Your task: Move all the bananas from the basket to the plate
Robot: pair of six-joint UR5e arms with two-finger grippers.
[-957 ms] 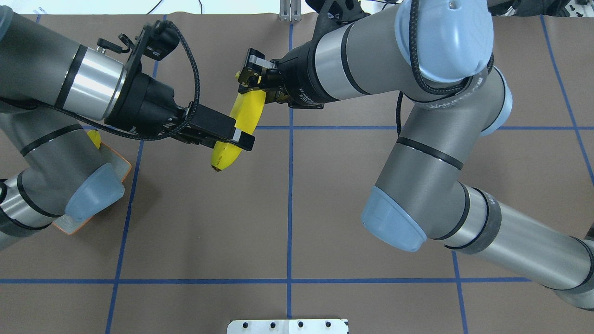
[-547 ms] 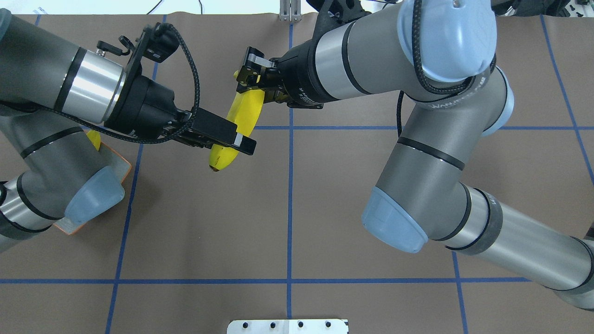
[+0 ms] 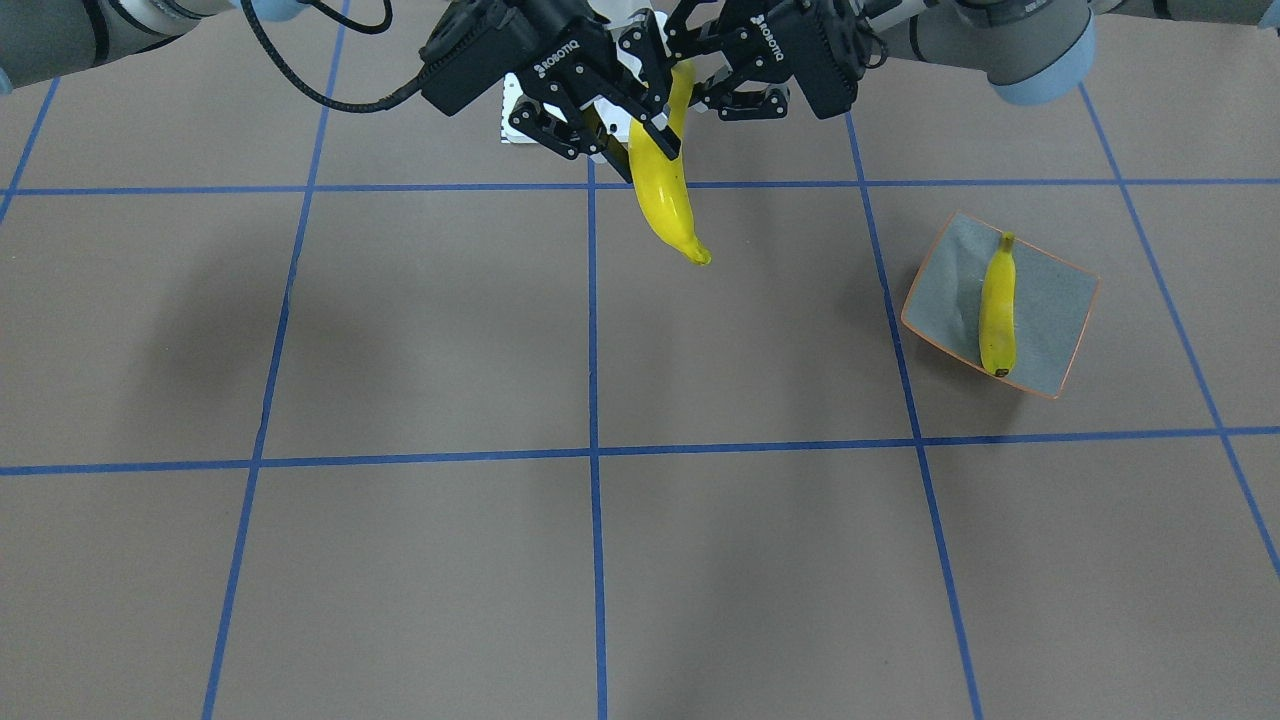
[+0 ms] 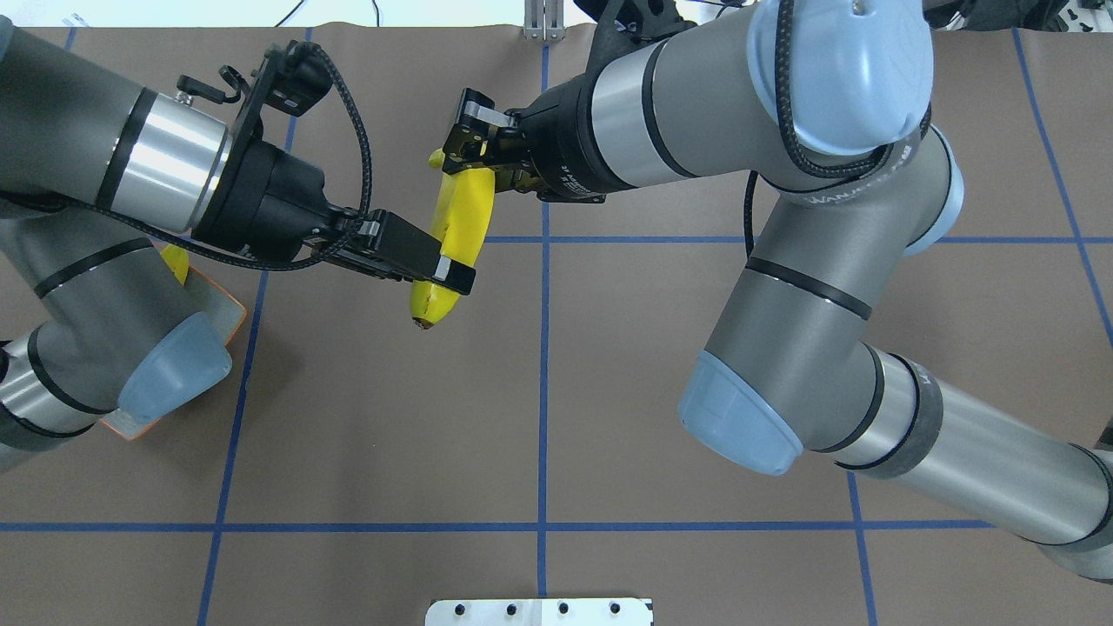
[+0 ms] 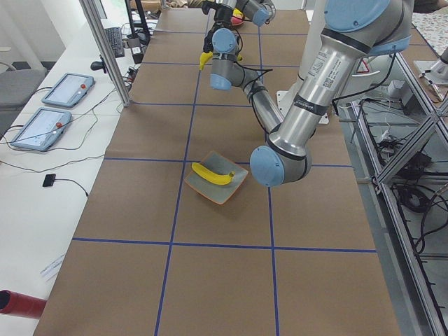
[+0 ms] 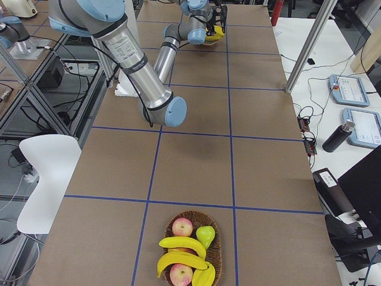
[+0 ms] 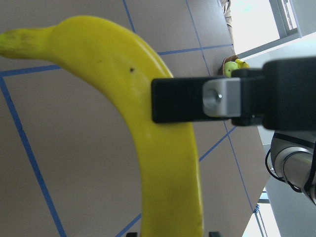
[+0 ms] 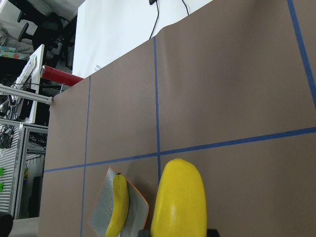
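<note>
Held banana (image 4: 461,217): bright yellow, curved, dark tip; airborne, 11 o'clock from centre.
Left gripper (image 4: 445,269): pinching it.
Right gripper (image 4: 465,148): at its far end; gripping it too.
Plate (image 4: 219,298): 9 o'clock, largely hidden.

Tight at 12 o'clock in the front view: the right gripper (image 3: 640,130) and the left gripper (image 3: 690,85) crowd together, both clamped on the held banana (image 3: 665,195). Open tabletop (image 3: 420,330) runs toward 6. At 3 o'clock, the plate (image 3: 1050,310) has a resting banana (image 3: 997,310) along its middle, with bare strips on either side.
</note>
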